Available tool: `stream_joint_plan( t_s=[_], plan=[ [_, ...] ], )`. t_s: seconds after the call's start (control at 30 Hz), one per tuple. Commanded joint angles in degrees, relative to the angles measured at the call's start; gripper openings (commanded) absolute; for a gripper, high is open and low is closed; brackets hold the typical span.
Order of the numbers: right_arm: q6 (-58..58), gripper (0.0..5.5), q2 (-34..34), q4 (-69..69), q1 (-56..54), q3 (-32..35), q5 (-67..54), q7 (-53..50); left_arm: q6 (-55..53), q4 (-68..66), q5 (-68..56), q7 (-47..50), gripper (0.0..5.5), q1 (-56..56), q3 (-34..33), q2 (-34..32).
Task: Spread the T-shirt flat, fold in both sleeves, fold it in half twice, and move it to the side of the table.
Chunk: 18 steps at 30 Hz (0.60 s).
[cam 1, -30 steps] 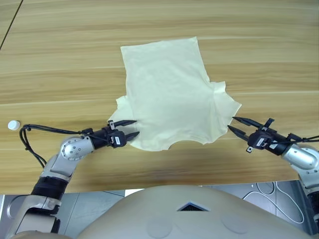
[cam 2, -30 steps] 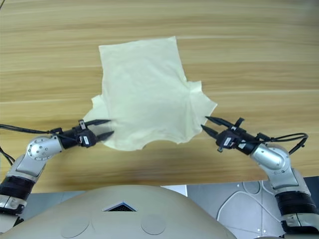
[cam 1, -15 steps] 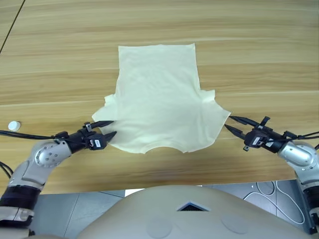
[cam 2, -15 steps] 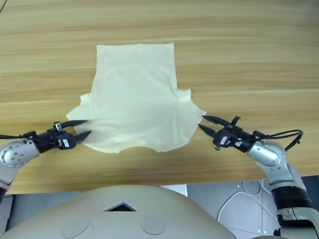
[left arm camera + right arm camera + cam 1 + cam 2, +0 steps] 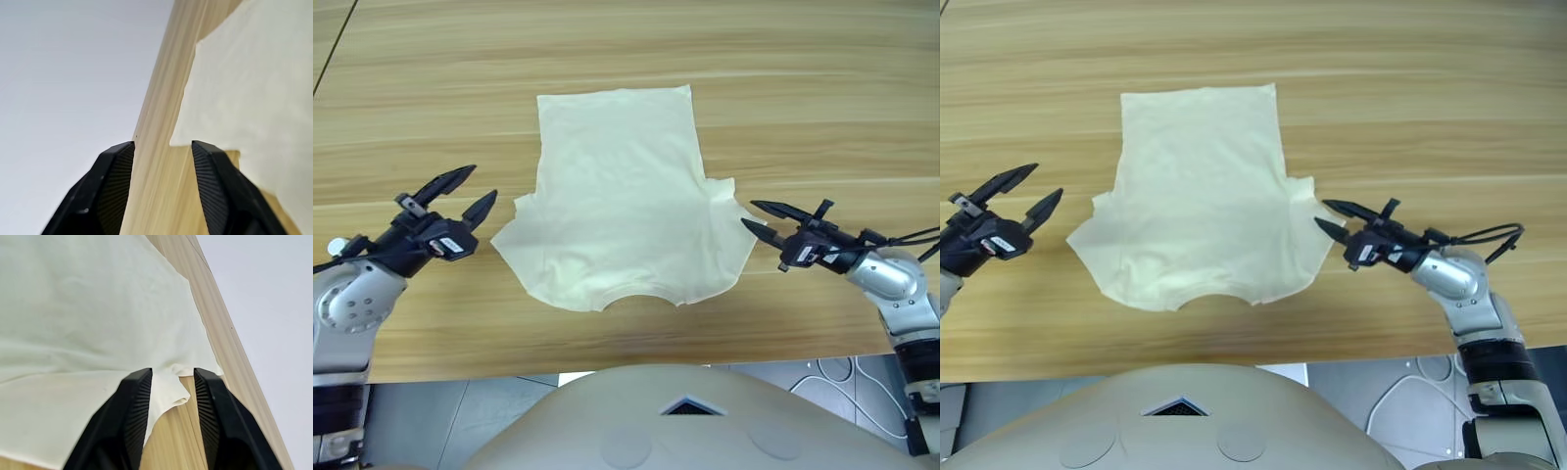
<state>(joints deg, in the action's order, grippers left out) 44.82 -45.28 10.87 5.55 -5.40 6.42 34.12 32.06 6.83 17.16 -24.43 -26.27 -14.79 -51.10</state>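
The table [image 5: 822,59] I work at is pale wood, its grain running side to side in long light and darker bands. A thin dark seam [image 5: 335,49] cuts slantwise across its far left corner. Past the near edge I see grey floor [image 5: 499,401] laid in large tiles. Beyond the table's far side my wrist views show a plain pale surface [image 5: 58,58]; I cannot tell if it is wall or ceiling. The light is soft and even.
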Motion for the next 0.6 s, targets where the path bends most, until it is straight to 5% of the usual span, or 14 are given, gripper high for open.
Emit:
stream_joint_plan(
  t_s=[0.03,0.27,0.6],
  plan=[
    [-0.51,1.55,0.60,0.51,-1.75,-1.22,0.96,0.86,-1.58,-5.42,11.70,-3.10,2.19,-5.98,4.60,-4.13],
    [-0.63,1.55,-0.90,0.21,-0.19,-0.33,0.14,1.20,-1.42,0.22,14.92,-2.64,2.19,-12.77,6.47,-2.16],
    [-0.80,1.55,-2.38,-2.78,5.02,2.92,-0.62,0.45,-4.88,-7.52,20.25,1.79,2.19,-0.40,13.42,-1.05]
  ],
)
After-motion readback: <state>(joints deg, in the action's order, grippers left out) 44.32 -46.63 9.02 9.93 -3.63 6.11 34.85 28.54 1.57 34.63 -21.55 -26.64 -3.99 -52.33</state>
